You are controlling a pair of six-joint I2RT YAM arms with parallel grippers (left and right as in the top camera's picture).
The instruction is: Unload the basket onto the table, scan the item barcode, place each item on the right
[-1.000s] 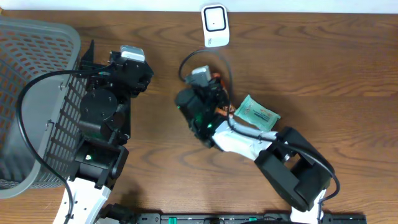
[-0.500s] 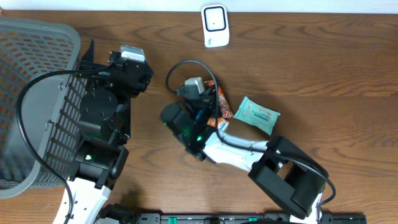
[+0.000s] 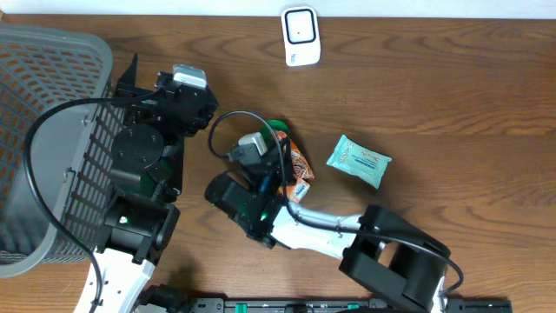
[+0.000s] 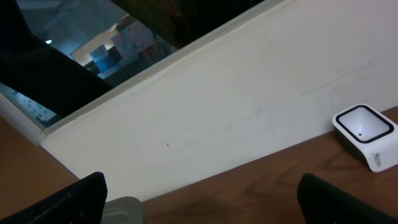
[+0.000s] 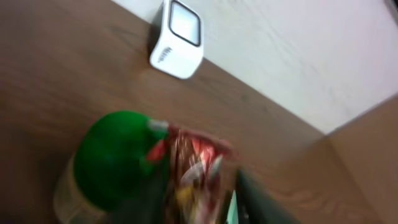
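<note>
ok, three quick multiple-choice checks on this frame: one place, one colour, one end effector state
1. The white scanner stands on the table at:
A. the near edge
B. the far edge, by the wall
C. the left edge

2. The cap next to the snack packet is:
A. green
B. blue
C. yellow

3. The left end effector is:
A. shut
B. open, nothing between its fingers
C. out of every view

Answers:
1 B: the overhead view has it at the top edge, and both wrist views show it against the wall.
2 A: it is green in the overhead and right wrist views.
3 B: the left wrist view shows its fingers wide apart, with only table and wall between them.
</note>
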